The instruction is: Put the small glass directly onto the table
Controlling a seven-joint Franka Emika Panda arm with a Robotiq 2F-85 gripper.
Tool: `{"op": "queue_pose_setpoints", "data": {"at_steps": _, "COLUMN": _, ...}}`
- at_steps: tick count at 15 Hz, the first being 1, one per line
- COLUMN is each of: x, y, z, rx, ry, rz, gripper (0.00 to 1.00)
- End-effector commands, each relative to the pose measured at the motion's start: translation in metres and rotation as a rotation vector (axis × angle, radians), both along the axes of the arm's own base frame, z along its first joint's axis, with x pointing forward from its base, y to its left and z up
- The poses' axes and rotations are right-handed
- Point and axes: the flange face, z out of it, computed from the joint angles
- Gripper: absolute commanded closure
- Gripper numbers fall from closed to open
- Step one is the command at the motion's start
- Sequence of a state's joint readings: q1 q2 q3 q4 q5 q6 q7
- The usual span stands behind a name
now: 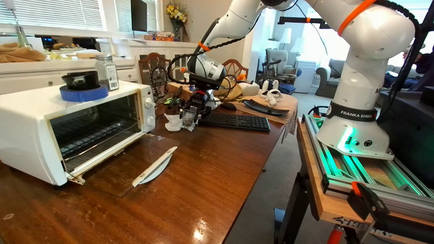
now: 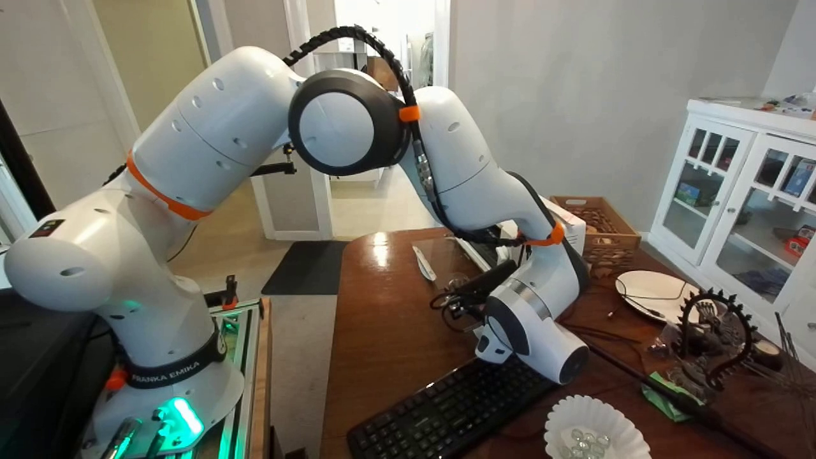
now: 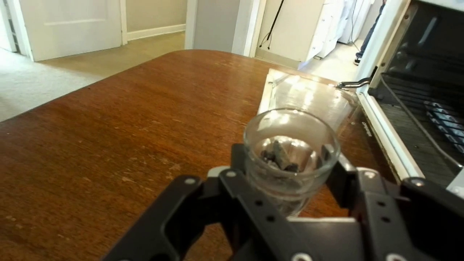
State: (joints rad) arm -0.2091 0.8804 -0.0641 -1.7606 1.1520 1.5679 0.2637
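Note:
The small glass, clear and round-rimmed, is between the two fingers of my gripper, which is shut on it. Its rim faces up, with a slight tilt in the wrist view. Dark bits show inside or through the glass; I cannot tell which. In an exterior view the small glass appears in front of crumpled white paper, close to the glossy brown table. Whether its base touches paper or table cannot be made out. In another exterior view the arm largely hides the fingers.
A white toaster oven has its glass door folded down onto the table, handle outward. Beside my gripper lies a black keyboard. A white scalloped bowl holds several clear beads. A dark curved tray sits farther back.

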Motion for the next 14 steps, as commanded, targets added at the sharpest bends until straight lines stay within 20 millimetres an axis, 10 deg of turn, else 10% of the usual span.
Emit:
{"op": "queue_pose_setpoints", "data": {"at_steps": 1, "x": -0.003, "y": 0.004, "z": 0.010, "rx": 0.008, "ry": 0.025, "rz": -0.002, "gripper": 0.69}}
{"op": "queue_pose_setpoints", "data": {"at_steps": 7, "x": -0.001, "y": 0.025, "z": 0.023, "rx": 0.078, "ry": 0.028, "rz": 0.116, "gripper": 0.69}}
{"op": "queue_pose_setpoints", "data": {"at_steps": 8, "x": 0.001, "y": 0.014, "z": 0.010, "rx": 0.043, "ry": 0.030, "rz": 0.050, "gripper": 0.44}}
{"op": "queue_pose_setpoints", "data": {"at_steps": 12, "x": 0.001, "y": 0.025, "z": 0.017, "rx": 0.074, "ry": 0.033, "rz": 0.091, "gripper": 0.44}}
{"op": "queue_pose_setpoints", "data": {"at_steps": 13, "x": 0.001, "y": 0.025, "z": 0.017, "rx": 0.074, "ry": 0.034, "rz": 0.092, "gripper": 0.69}}
{"op": "queue_pose_setpoints", "data": {"at_steps": 14, "x": 0.001, "y": 0.024, "z": 0.014, "rx": 0.068, "ry": 0.045, "rz": 0.085, "gripper": 0.69}}
